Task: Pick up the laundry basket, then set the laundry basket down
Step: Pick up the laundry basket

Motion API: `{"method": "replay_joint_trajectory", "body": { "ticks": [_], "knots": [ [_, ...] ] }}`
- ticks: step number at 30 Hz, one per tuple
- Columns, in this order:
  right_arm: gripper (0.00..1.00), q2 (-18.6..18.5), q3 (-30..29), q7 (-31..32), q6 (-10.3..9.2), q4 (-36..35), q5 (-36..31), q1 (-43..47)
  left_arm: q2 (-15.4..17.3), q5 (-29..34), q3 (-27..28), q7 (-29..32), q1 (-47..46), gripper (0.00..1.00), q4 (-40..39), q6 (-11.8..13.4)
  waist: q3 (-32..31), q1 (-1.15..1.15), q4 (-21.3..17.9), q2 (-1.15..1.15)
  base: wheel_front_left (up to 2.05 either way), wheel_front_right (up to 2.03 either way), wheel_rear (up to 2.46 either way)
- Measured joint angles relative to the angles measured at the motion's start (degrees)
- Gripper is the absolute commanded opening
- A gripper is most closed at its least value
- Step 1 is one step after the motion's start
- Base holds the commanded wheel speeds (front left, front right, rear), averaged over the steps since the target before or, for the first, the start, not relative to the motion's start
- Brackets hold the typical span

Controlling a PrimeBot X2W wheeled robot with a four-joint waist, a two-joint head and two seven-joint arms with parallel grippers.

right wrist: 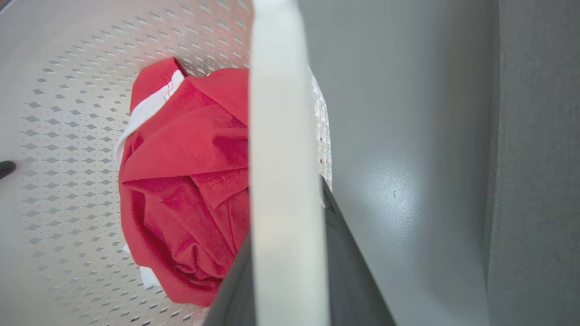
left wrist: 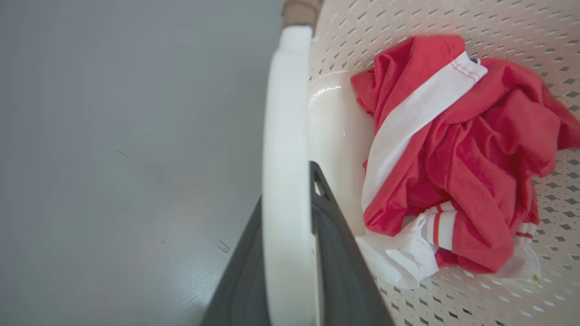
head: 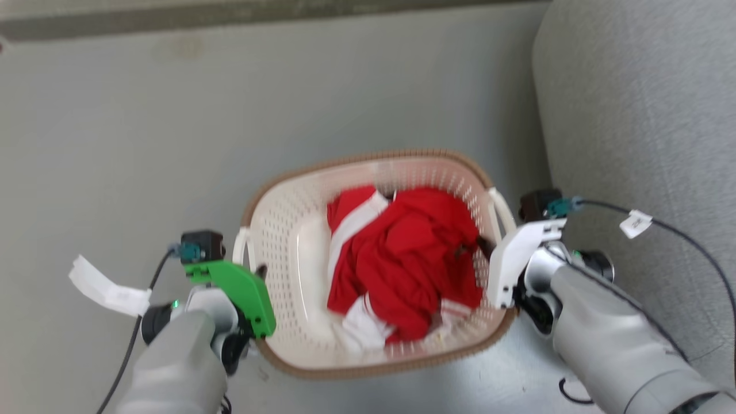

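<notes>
The laundry basket [head: 276, 230], cream and perforated with a brown woven rim, lies in the middle of the head view with a bundle of red and white clothes [head: 402, 259] inside. My left gripper [head: 259, 273] is at its left white handle [head: 244, 247], and my right gripper [head: 486, 244] is at the right handle [head: 501, 210]. In the left wrist view the handle [left wrist: 285, 136] runs between my left gripper's [left wrist: 287, 181] dark fingers. The right wrist view shows the other handle [right wrist: 281, 113] clamped the same way in my right gripper [right wrist: 285, 208]. I cannot tell whether the basket touches the floor.
Grey floor [head: 172, 115] spreads to the left and behind the basket. A grey upholstered seat [head: 644, 144] stands close on the right, beside my right arm. A dark skirting strip [head: 230, 17] runs along the far edge. Cables with white tags hang from both wrists.
</notes>
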Motion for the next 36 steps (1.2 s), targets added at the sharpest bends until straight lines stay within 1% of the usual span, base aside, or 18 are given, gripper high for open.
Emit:
{"method": "replay_joint_trajectory", "body": {
  "ticks": [3,10,14,18,28,36],
  "knots": [
    [0.00,0.04,1.57,1.81,-0.44,-0.33,0.97,1.60,0.00,-0.91,-0.40,1.52,1.55,0.00,0.57,0.00,-2.48,0.00,-0.23,0.00,0.00,0.00,0.00],
    [0.00,-0.11,3.91,5.34,-0.47,-0.37,3.99,5.02,-0.01,-2.33,-1.70,4.54,5.07,0.00,1.16,-0.01,-9.10,0.00,-0.84,0.00,0.00,0.00,0.00],
    [0.00,0.11,4.39,8.02,-0.48,-0.26,6.53,7.75,-0.07,-3.23,-2.08,7.10,7.06,0.00,2.26,-0.15,-13.07,0.00,-1.19,0.00,0.00,0.00,0.00],
    [0.00,0.02,4.49,9.90,-0.49,-0.23,7.91,7.87,-0.08,-4.17,-2.20,8.72,7.08,0.00,2.38,-0.15,-15.45,0.00,-1.47,0.00,0.00,0.00,0.00],
    [0.00,-0.19,5.68,13.17,-0.51,-0.04,9.58,7.68,-0.05,-5.22,-2.58,11.85,7.05,0.00,2.56,-0.15,-17.18,0.00,-1.78,0.00,0.00,0.00,0.00],
    [0.00,-0.21,6.43,13.78,-0.55,0.18,10.36,7.59,-0.04,-5.38,-2.83,12.61,7.05,0.00,2.70,-0.15,-17.24,0.00,-1.64,0.00,0.00,0.00,0.00]
  ]
}}
